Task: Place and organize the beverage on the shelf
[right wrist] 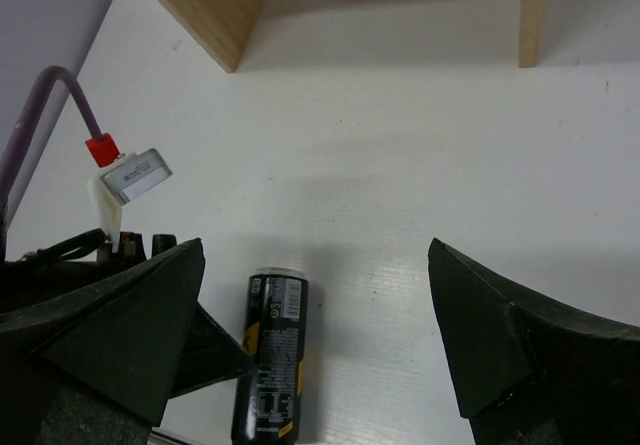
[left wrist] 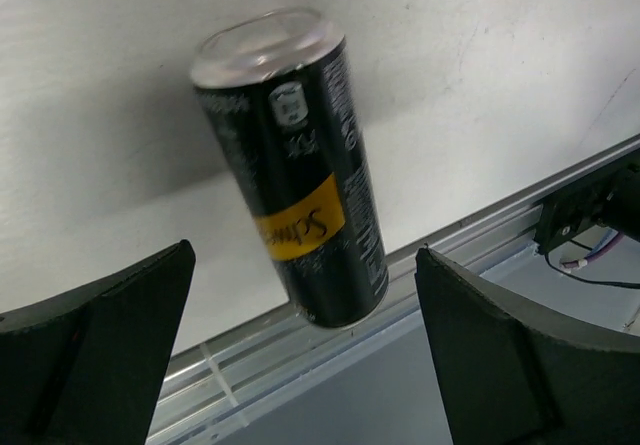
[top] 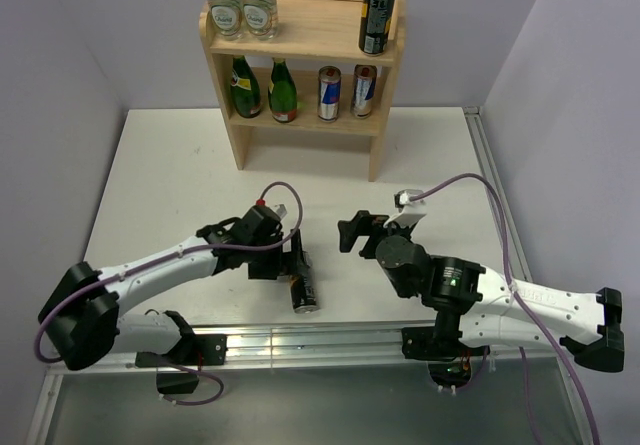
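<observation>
A black can with a yellow label (top: 303,287) lies on its side on the white table near the front edge; it also shows in the left wrist view (left wrist: 295,170) and the right wrist view (right wrist: 270,355). My left gripper (top: 292,263) is open, just above and beside the can, not touching it. My right gripper (top: 352,233) is open and empty, to the right of the can. The wooden shelf (top: 310,35) stands at the back. Its top holds two clear bottles (top: 240,0) and a tall black can (top: 378,10); its lower tier holds two green bottles (top: 262,89) and two small cans (top: 345,91).
A metal rail (top: 300,340) runs along the table's front edge, right by the lying can. The shelf's legs (right wrist: 215,10) show at the top of the right wrist view. Purple walls close in on both sides.
</observation>
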Tool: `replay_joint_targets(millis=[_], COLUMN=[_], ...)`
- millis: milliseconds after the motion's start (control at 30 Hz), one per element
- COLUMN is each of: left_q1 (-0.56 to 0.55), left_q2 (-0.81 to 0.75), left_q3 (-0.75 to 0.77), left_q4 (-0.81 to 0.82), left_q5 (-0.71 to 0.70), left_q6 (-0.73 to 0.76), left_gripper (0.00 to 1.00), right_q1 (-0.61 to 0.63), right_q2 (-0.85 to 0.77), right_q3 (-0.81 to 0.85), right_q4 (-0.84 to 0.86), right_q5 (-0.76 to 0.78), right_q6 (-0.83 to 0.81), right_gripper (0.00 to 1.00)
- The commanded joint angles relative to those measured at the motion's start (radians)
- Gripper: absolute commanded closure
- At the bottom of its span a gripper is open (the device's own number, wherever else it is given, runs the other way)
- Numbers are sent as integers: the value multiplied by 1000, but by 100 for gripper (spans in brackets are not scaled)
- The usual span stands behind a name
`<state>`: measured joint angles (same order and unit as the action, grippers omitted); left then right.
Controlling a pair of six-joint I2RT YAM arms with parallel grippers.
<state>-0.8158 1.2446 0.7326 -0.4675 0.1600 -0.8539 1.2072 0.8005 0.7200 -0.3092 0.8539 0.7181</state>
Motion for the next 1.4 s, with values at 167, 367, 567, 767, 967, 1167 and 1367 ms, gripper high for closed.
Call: replay_joint_targets(millis=[167, 367, 567, 767, 967, 1167, 1367], left_q1=[-60, -111, -174, -183, -184, -184, -192], left_q2=[162, 236, 222, 309, 475, 584, 547], left_q3=[145, 198, 194, 174, 257, 315, 358], left_q4=[86, 18, -60, -34, -11, -31, -133], left_q5=[-14, -53, -143, -189, -255, -298, -352], left_q6=[-24, -37, -65, -70, -24, 0, 6], left_gripper=[1, 1, 1, 1, 1, 67, 100], right_q1=[3, 0, 0, -6, -8, -8, -12], right_q2=[-50, -66, -93, -86, -107, -158, -208], right_q3=[-63, -82, -119, -128, -128, -129, -137], right_q4=[-11, -16, 4, 18, -2, -63, -97], right_q5=[65, 83, 91, 83, 91, 125, 148], right_q6=[40, 40, 35, 35, 30, 40, 34], right_gripper=[0, 0, 0, 0, 0, 0, 0])
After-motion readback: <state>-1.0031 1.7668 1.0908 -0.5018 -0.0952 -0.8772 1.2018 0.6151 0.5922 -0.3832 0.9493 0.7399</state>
